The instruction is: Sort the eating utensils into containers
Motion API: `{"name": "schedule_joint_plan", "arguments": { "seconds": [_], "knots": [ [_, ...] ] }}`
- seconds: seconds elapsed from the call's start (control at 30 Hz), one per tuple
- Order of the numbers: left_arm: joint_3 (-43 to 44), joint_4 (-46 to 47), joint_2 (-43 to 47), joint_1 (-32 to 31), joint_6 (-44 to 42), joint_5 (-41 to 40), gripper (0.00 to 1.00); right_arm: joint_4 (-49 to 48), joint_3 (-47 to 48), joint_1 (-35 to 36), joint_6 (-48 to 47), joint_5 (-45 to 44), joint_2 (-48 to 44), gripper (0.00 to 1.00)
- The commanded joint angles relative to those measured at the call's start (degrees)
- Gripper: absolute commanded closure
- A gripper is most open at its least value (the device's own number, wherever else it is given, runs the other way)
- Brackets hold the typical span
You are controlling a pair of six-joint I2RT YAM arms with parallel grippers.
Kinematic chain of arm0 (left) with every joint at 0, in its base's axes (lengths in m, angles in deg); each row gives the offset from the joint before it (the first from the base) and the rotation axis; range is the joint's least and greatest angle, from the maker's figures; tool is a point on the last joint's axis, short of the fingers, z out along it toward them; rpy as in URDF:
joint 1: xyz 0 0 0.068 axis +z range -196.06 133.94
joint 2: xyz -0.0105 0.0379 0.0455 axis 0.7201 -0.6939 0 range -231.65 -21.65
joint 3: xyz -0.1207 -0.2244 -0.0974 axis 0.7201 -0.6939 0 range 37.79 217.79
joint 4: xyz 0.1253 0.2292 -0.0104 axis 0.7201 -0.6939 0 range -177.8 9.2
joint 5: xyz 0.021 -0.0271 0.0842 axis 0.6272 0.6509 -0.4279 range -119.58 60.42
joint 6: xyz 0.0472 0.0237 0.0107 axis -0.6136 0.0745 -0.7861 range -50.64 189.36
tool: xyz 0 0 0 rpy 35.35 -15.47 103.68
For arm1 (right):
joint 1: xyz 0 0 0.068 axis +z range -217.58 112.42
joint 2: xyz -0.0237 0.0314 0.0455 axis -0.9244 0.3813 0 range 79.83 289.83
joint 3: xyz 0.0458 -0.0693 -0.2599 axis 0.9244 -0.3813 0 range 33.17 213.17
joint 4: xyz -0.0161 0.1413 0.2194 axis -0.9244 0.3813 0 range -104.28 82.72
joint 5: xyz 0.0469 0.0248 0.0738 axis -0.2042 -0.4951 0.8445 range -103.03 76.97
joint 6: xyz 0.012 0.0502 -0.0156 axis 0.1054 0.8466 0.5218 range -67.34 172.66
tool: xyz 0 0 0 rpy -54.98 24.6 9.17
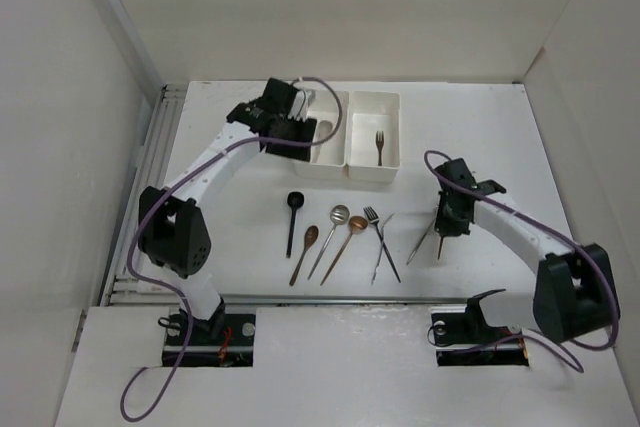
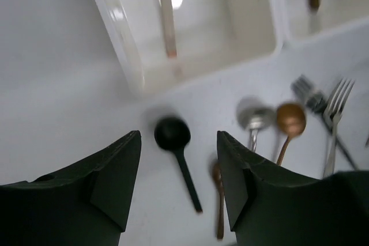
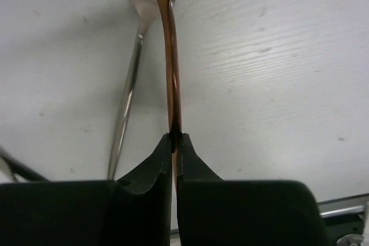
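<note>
nearest the lens are the two grippers, each filling the foot of its wrist view. the left gripper (image 2: 179, 140) hangs over the left edge of the bins (image 1: 348, 137), its jaws released and holding nothing. the right gripper (image 3: 174, 137) sits well to the right of the bins, nearer the arm bases, with its jaws clenched on the handle of a copper spoon (image 3: 172, 56).

the table (image 1: 480, 137) carries the bins at its far side. the left bin (image 1: 337, 112) holds one pale spoon (image 2: 166, 21), and the right bin (image 1: 368, 112) holds one fork (image 1: 380, 147). i judge the sort barely begun, with two in and about eight out.

in front of the bins lie a black spoon (image 1: 292, 215), a brown spoon (image 1: 308, 240), a silver spoon (image 1: 338, 215), a second copper spoon (image 1: 356, 223) and crossed forks (image 1: 381, 245).

only the right wrist view shows the grip, and a second silver spoon (image 3: 128, 90) just beside the held one. only the top view gives the whole count. whether the held spoon is off the table i cannot tell.
</note>
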Motion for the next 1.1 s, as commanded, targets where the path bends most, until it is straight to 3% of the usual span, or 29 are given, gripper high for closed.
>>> {"name": "schedule_joint_plan", "arguments": {
  "seconds": [0.0,0.07,0.27,0.4,0.5,0.67,0.8,0.9,0.93,0.97,1.03,1.07],
  "knots": [
    [-13.7,-6.3,4.7,-1.5,-5.0,3.5,0.48,3.3,6.9,-0.1,-0.3,-9.8,-9.2,1.00],
    [-21.7,-5.0,7.2,-3.2,-5.5,4.1,0.48,4.6,10.5,-0.1,-2.3,-11.4,-12.2,1.00],
    [-30.3,-1.7,7.2,-5.7,-4.8,4.1,0.47,2.1,21.5,1.6,-9.3,-12.6,-12.0,1.00],
    [-32.6,1.2,6.5,-5.7,-3.8,4.7,0.44,-6.5,31.9,6.3,-13.2,-10.8,-2.6,1.00],
    [-33.3,3.5,5.0,-5.7,-2.4,3.0,0.44,-13.2,41.6,7.7,-14.6,-5.3,10.0,1.00],
    [-36.6,7.1,3.0,-5.7,-1.8,3.6,0.49,-15.2,53.3,8.3,-13.9,1.4,31.3,1.00],
    [-38.7,8.4,2.5,-5.7,-0.6,4.2,0.52,-14.7,56.4,8.3,-13.2,2.0,37.9,1.00],
    [-39.8,9.5,1.0,-5.2,0.1,3.5,0.59,-14.0,57.6,8.9,-13.2,3.6,39.0,0.75],
    [-39.8,9.5,0.1,-5.2,0.6,3.5,0.66,-14.0,58.3,8.9,-13.8,4.1,39.0,0.54],
    [-39.8,9.5,-0.9,-4.5,0.6,3.5,0.74,-13.4,58.8,9.5,-14.5,4.1,39.0,0.49],
    [-39.2,9.5,-4.7,-3.7,0.6,4.1,1.00,-12.8,58.8,10.0,-15.3,4.1,37.8,0.42],
    [-38.2,8.8,-5.8,-2.7,0.6,4.1,1.00,-12.2,58.8,10.0,-15.8,3.4,37.1,0.37]
  ]
}}
